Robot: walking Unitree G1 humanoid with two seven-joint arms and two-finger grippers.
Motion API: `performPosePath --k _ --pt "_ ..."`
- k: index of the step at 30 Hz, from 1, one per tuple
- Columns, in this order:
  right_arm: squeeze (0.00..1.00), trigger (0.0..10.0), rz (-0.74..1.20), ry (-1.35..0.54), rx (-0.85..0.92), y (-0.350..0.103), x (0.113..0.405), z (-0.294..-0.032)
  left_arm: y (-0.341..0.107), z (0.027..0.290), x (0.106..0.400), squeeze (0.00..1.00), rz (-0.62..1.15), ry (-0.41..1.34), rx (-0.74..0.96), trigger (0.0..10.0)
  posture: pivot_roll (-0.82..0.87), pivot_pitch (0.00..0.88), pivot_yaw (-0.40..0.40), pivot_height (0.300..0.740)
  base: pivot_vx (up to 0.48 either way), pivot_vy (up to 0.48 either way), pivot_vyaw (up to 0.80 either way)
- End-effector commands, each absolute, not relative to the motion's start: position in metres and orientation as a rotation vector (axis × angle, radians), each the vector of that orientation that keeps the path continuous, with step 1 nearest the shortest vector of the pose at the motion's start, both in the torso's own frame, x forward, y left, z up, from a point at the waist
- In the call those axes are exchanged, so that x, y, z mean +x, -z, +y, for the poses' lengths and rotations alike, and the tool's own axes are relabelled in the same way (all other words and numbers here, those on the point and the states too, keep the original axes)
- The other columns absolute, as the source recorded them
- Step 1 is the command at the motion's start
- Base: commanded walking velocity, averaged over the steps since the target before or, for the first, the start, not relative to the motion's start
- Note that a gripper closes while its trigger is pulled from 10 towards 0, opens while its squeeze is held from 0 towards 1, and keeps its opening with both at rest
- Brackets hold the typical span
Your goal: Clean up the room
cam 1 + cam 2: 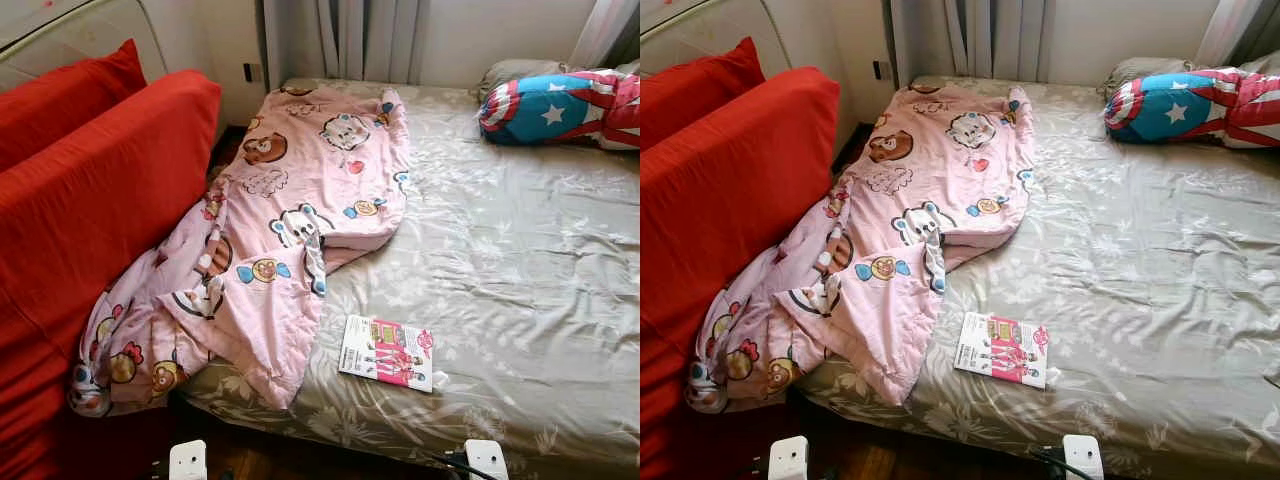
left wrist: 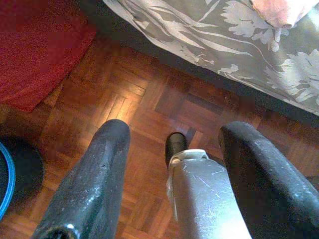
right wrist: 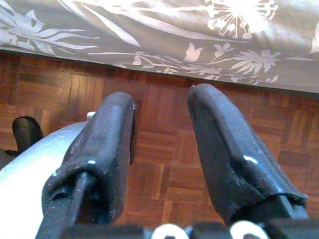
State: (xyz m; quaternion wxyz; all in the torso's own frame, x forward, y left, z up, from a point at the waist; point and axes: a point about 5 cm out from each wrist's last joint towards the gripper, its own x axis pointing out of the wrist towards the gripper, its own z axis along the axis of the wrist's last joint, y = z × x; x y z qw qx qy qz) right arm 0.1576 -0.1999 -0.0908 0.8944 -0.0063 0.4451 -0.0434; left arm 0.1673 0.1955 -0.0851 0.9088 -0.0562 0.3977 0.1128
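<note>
A pink cartoon-print blanket [image 1: 290, 230] lies crumpled along the left side of the bed [image 1: 520, 300], and its lower end spills off the front corner towards the floor. A pink-and-white booklet [image 1: 388, 352] lies flat on the grey floral sheet near the front edge. At the far right of the bed rests a star-and-stripes pillow [image 1: 560, 105]. Both arms hang low in front of the bed. My left gripper [image 2: 175, 130] is open over the parquet floor, with nothing between its fingers. My right gripper [image 3: 162, 99] is open too, just below the sheet's hanging edge.
A red sofa with a red cushion [image 1: 90, 190] stands close against the bed's left side. Curtains [image 1: 365, 35] and a wall close off the far end. Dark parquet floor [image 2: 124, 99] runs along the bed's front. A dark round object with a blue rim [image 2: 12, 172] sits on the floor.
</note>
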Motion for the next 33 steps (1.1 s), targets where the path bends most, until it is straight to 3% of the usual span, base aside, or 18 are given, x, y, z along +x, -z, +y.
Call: performPosePath --k 1,26,33 --pt "0.00 10.0 0.818 0.185 0.246 0.0623 0.2143 -0.2165 0.0330 0.1690 0.2706 0.00 0.800 -0.103 -0.167 10.0 -0.10 0.000 -0.009 0.740 0.000 0.000 0.00" --pt "0.00 10.0 0.820 0.184 0.243 0.0623 0.2143 -0.2166 0.0328 0.1690 0.2708 0.00 0.798 -0.104 -0.168 10.0 -0.10 0.000 -0.009 0.740 0.000 0.000 0.00" --pt "0.00 10.0 0.835 0.099 0.171 0.0612 0.2159 -0.2157 0.0320 0.1697 0.2716 0.00 0.796 -0.084 -0.149 10.0 -0.10 0.000 -0.007 0.740 0.000 0.000 0.00"
